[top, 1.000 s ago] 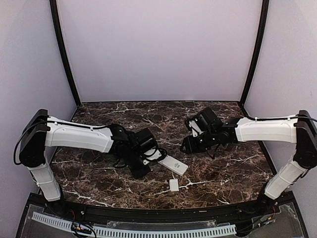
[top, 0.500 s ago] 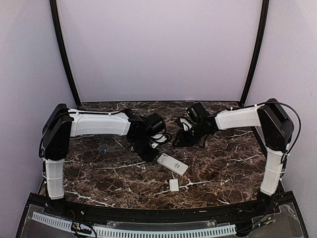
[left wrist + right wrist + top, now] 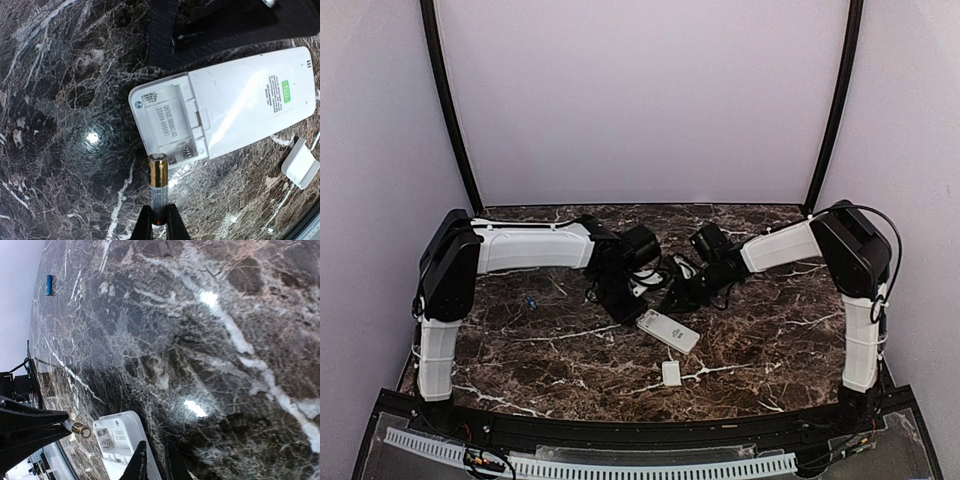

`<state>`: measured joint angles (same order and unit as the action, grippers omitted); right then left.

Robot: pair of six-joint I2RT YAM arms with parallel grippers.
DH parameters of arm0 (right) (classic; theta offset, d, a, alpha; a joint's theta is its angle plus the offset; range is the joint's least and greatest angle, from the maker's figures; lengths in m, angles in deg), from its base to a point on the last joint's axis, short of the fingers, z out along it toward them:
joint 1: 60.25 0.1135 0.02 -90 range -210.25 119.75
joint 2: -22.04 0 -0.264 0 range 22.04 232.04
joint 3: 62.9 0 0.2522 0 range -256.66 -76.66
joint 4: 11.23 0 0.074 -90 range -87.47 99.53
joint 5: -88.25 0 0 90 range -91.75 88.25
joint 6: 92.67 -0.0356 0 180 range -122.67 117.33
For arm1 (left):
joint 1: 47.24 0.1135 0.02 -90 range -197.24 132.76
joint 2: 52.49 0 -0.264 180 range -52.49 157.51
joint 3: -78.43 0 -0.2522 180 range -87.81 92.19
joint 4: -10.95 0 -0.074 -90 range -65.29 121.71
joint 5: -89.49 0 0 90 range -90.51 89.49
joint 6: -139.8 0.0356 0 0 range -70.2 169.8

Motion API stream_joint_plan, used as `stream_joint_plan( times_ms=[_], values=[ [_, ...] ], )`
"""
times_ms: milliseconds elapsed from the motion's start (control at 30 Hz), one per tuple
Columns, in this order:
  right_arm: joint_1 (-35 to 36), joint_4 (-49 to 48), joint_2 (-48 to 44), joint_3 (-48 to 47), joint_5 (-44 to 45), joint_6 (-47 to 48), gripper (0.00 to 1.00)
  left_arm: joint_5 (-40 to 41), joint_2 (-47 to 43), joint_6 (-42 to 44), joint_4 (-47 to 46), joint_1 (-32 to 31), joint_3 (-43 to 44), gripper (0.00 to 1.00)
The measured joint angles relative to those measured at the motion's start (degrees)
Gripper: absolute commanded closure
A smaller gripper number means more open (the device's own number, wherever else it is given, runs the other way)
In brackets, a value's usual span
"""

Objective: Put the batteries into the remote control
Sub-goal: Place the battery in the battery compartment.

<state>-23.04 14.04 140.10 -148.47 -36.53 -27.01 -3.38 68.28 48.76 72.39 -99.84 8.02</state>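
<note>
The white remote control lies face down on the marble, its battery compartment open and empty. My left gripper is shut on the pale tan battery, whose tip is just off the compartment's end. The battery also shows in the right wrist view. My right gripper has its jaws nearly closed with nothing between them, low over the remote's long edge; I cannot tell whether it touches. The bluish battery lies alone at the far left.
The small white cover lies near the front edge, also in the left wrist view. Both grippers crowd the remote's far end. Bare marble lies to the left and right.
Both arms have swung inward. The left gripper carried the tan battery up to the remote's open end. The right gripper moved left and down to the remote's far side.
</note>
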Motion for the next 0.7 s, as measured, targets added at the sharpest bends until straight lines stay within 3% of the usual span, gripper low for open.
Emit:
stream_joint_plan(
  times_ms=[433, 700],
  values=[
    [1.92, -3.52, 0.0, 1.7, -0.96, -4.28, 0.9, -2.32, 2.64, -2.34, 2.78, 0.11, 3.58, 1.0],
    [2.16, -4.92, -0.63, 2.84, 0.81, -6.91, 0.9, -6.88, 3.61, -11.02, 5.73, 0.11, 5.55, 1.0]
  ],
)
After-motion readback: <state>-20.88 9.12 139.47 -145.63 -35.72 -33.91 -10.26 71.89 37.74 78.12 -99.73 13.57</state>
